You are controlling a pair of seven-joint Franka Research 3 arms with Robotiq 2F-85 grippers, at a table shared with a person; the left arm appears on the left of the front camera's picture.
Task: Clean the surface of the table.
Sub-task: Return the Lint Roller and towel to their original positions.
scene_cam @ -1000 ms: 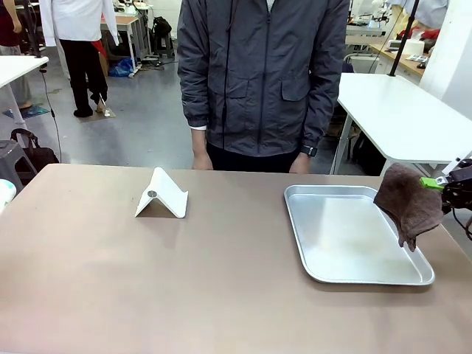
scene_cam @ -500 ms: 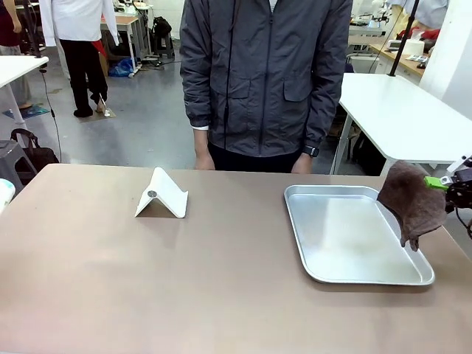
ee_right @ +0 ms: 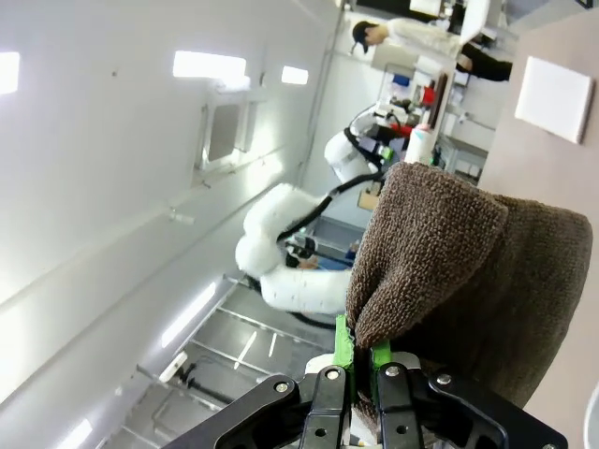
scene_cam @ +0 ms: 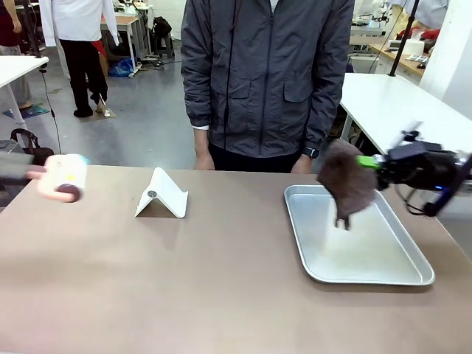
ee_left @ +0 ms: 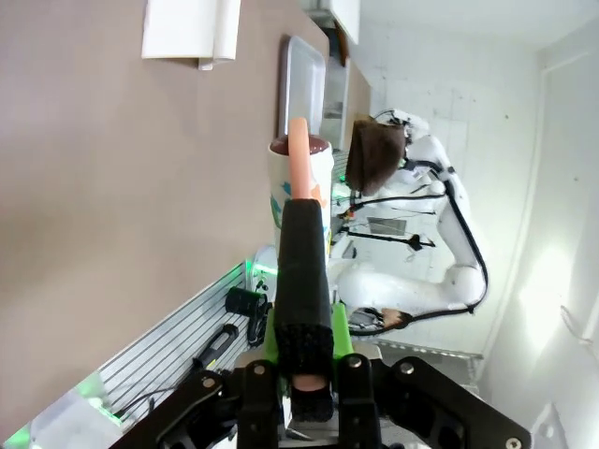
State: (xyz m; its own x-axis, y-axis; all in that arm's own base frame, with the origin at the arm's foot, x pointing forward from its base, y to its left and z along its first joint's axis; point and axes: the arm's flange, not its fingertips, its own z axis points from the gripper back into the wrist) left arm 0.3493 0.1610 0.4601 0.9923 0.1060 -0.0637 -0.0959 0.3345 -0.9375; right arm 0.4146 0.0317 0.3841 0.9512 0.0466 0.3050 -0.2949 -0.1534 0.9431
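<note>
Right arm: enters from the right edge, stretched level above the tray (scene_cam: 369, 273); right gripper (scene_cam: 363, 162) pinched tight on a brown cloth (scene_cam: 345, 181) that hangs over the tray's far half. Left arm: motion-blurred, far left of the tray; left gripper (scene_cam: 46, 171) clamped on a white cup (scene_cam: 68, 177), held level.

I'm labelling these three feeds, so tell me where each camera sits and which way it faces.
Front: fixed on the robot's side, facing the person across the table; right gripper holds a cloth.
Left wrist: along the left gripper, shut on a cup.
Right wrist: along the right gripper, clamping the cloth.
All show the white stand.
</note>
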